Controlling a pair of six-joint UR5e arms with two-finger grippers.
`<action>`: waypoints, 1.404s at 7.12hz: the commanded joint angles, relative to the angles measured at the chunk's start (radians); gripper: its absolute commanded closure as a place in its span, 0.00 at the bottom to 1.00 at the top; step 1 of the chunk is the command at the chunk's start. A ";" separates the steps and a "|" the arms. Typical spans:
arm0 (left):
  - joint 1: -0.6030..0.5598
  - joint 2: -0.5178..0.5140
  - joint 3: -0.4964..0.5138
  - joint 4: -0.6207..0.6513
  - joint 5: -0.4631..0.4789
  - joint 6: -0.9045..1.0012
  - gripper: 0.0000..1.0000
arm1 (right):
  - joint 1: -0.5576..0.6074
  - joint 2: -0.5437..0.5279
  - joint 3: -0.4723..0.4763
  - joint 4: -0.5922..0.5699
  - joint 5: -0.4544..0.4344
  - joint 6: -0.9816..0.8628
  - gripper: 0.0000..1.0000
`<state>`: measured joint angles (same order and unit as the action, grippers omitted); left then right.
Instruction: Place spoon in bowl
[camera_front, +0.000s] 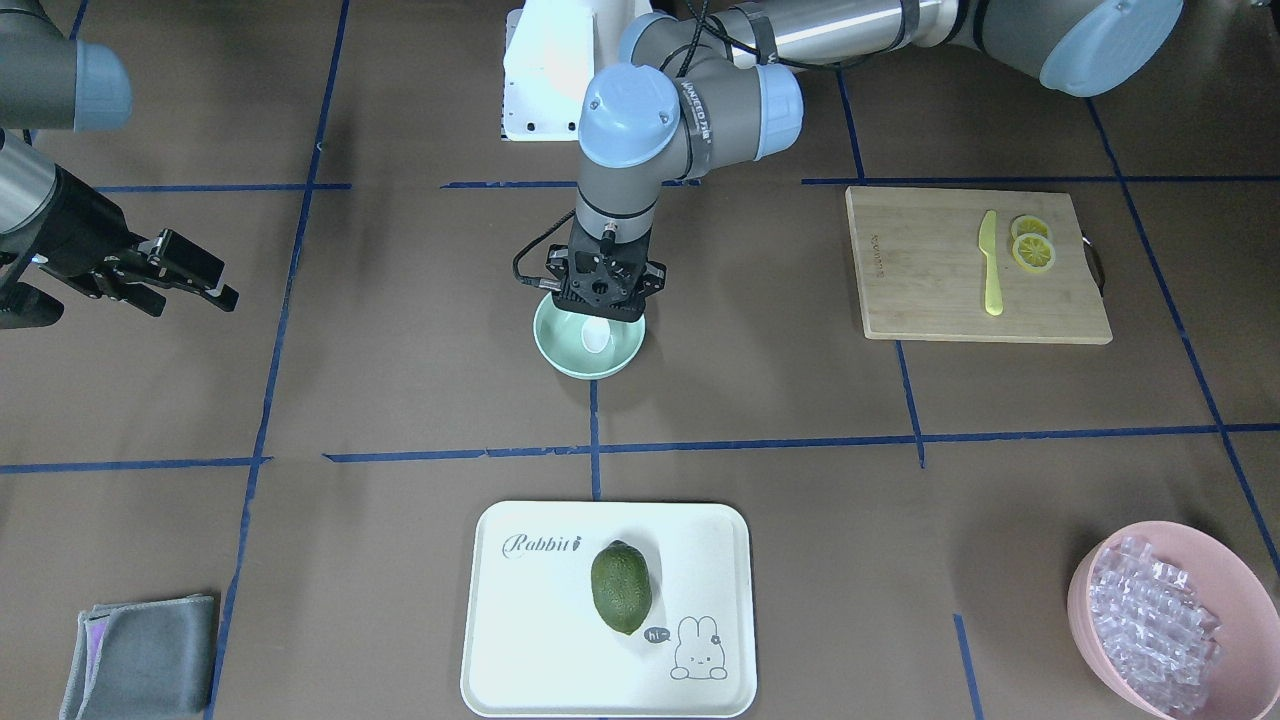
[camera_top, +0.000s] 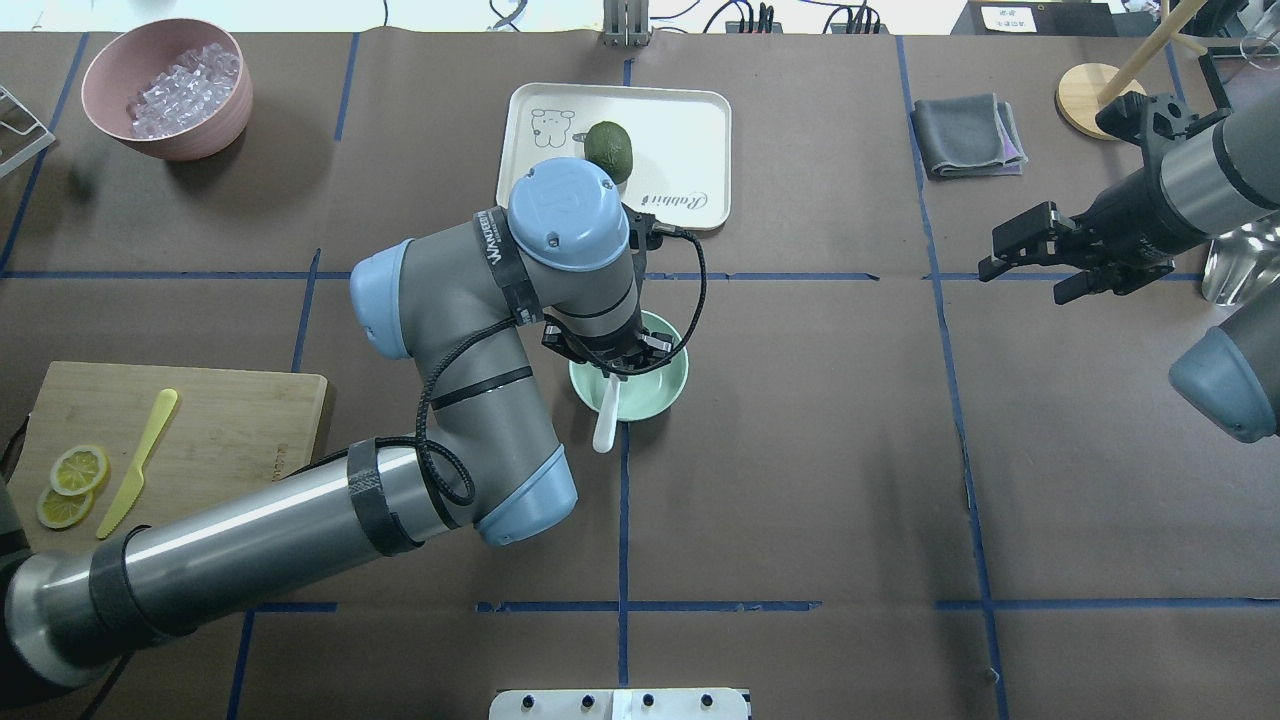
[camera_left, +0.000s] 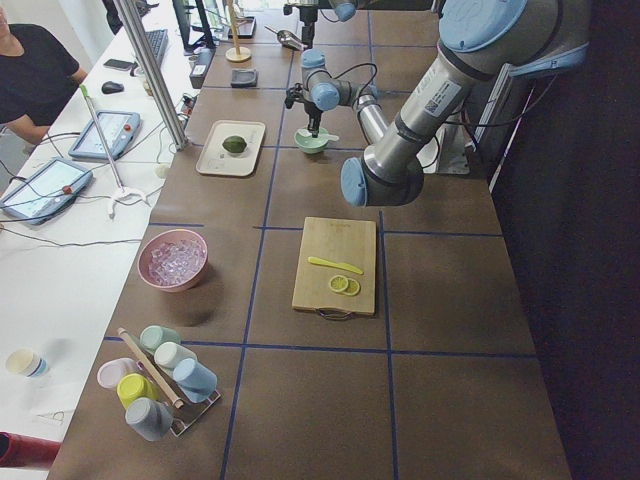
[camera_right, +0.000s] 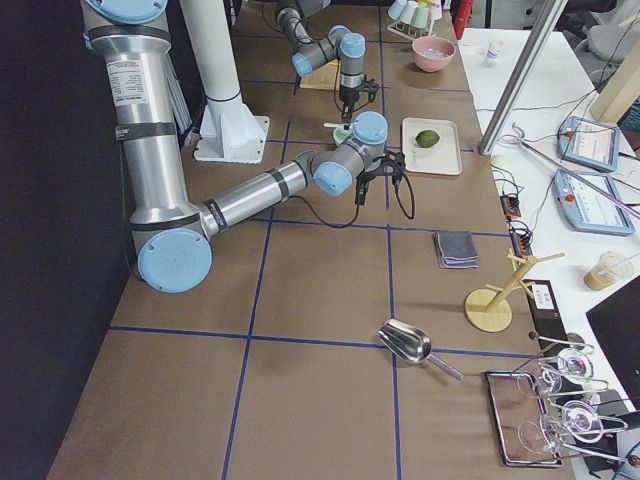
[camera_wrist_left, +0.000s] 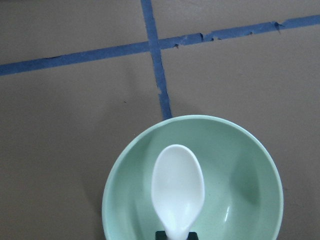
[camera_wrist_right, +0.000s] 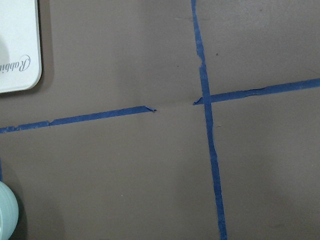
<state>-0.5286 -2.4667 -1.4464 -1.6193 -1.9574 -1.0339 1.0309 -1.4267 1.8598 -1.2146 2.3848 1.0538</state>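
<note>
The pale mint-green bowl (camera_front: 560, 352) (camera_top: 668, 385) stands near the table's middle, beside a blue tape line. My left gripper (camera_front: 598, 316) (camera_top: 612, 376) hangs straight over the bowl, shut on the white spoon (camera_front: 597, 336) (camera_top: 604, 426). In the left wrist view the spoon's oval scoop (camera_wrist_left: 177, 186) lies inside the bowl (camera_wrist_left: 242, 170). From overhead its handle sticks out over the bowl's near rim. My right gripper (camera_front: 200, 300) (camera_top: 1020, 280) is open and empty, held above the table far off to the side.
A white tray (camera_front: 520, 620) with a green fruit (camera_front: 620, 586) lies across from the bowl. A cutting board (camera_front: 930, 270) carries a yellow knife (camera_front: 990, 265) and lemon slices. A pink bowl (camera_front: 1085, 600) of clear chunks and a grey cloth (camera_front: 140, 655) sit at the far corners.
</note>
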 joint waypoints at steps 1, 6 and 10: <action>0.002 -0.017 0.020 -0.001 0.000 -0.002 0.66 | 0.000 0.000 -0.001 0.000 0.001 0.000 0.00; -0.184 0.128 -0.125 0.047 -0.142 0.038 0.16 | 0.072 -0.018 -0.048 -0.022 0.007 -0.064 0.00; -0.506 0.553 -0.298 0.047 -0.336 0.638 0.16 | 0.308 -0.103 -0.131 -0.221 0.013 -0.677 0.00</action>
<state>-0.9131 -2.0340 -1.7252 -1.5714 -2.2009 -0.6016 1.2646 -1.5163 1.7514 -1.3613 2.3972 0.5488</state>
